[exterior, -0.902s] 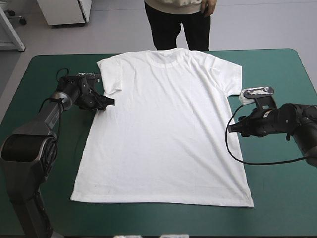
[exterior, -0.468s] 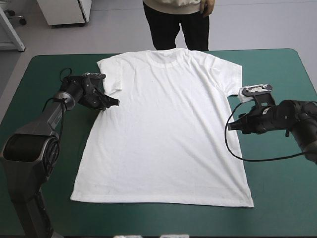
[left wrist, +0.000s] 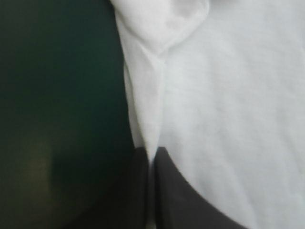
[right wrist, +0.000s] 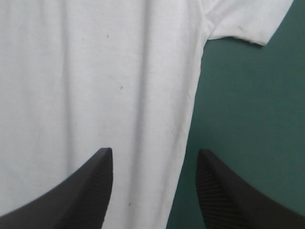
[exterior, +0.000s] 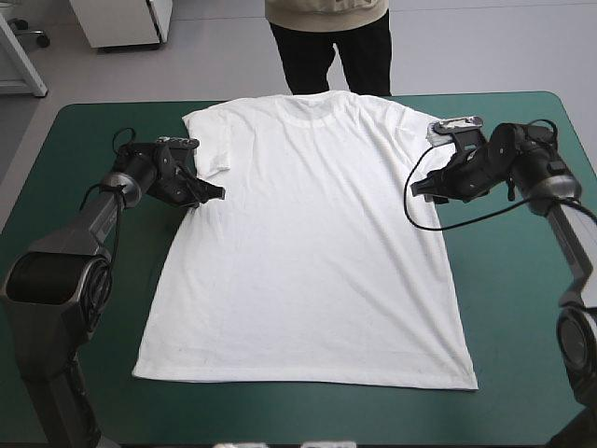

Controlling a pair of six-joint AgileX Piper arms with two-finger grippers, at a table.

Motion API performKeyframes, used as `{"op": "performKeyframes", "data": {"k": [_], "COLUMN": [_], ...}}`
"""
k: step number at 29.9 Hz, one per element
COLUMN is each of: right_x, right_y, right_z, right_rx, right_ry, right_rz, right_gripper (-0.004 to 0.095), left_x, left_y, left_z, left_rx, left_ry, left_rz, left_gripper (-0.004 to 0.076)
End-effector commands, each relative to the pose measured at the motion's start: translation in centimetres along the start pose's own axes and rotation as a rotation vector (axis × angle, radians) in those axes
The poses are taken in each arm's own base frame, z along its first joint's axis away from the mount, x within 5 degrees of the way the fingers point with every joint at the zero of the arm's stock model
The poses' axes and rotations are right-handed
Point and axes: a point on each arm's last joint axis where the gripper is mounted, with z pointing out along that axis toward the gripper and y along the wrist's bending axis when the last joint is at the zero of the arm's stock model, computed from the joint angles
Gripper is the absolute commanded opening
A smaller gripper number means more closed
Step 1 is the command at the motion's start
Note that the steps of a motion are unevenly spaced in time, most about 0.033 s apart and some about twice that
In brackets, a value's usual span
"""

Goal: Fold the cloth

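The white T-shirt [exterior: 308, 243] lies spread flat on the teal-green cover, collar at the far edge and hem toward the near edge. My left gripper [exterior: 215, 191] sits at the armpit under the left sleeve. In the left wrist view it [left wrist: 151, 152] is shut on the T-shirt [left wrist: 228, 95], with a pinched ridge of cloth rising ahead of the fingers. My right gripper [exterior: 417, 189] hovers at the shirt's right side just below the sleeve. In the right wrist view it [right wrist: 155, 152] stands open, straddling the side edge of the T-shirt [right wrist: 86, 71], with the sleeve [right wrist: 243, 24] ahead.
Bare teal-green cover [exterior: 522, 308] lies on both sides of the shirt. The hem ends a short way from the table's near edge.
The right arm swung toward the far edge and inward, from beside the shirt's mid side to the spot below the right sleeve. The left gripper edged onto the armpit earlier, then held.
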Motion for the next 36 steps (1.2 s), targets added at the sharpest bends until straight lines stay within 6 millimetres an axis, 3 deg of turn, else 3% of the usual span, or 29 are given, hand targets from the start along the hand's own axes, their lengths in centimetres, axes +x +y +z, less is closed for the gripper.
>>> {"op": "performKeyframes", "data": {"k": [1,6,16,24,32,36], "right_x": [-2.1,-3.0,-2.9,-2.0,-1.6,-1.3], "right_y": [-0.6,-1.7,-2.7,-1.6,0.0,0.0], "right_z": [-0.2,3.2,7.6,9.6,10.4,10.3], "right_rx": [0.018,0.045,0.062,0.03,0.03,0.024], "right_ry": [-0.055,0.013,0.098,0.201,0.268,0.294], "right_rz": [-0.02,-0.026,-0.013,-0.024,-0.08,-0.09], "right_gripper": [0.0506,0.0556,0.0554,0.0543,0.0274,0.0049], "left_x": [-0.1,-0.1,-0.1,-0.2,-0.2,-0.2], "left_y": [0.1,0.1,0.1,0.1,0.1,0.1], "left_z": [-1.2,-1.2,-1.2,-1.2,-1.2,-1.2], "left_rx": [-0.008,-0.008,-0.008,-0.012,-0.013,-0.013], "left_ry": [0.004,0.007,0.001,-0.012,-0.012,-0.012], "left_rz": [0.01,0.01,0.013,0.016,0.018,0.018], "left_gripper": [-0.0009,-0.0009,-0.0009,-0.0009,-0.0009,-0.0009]}}
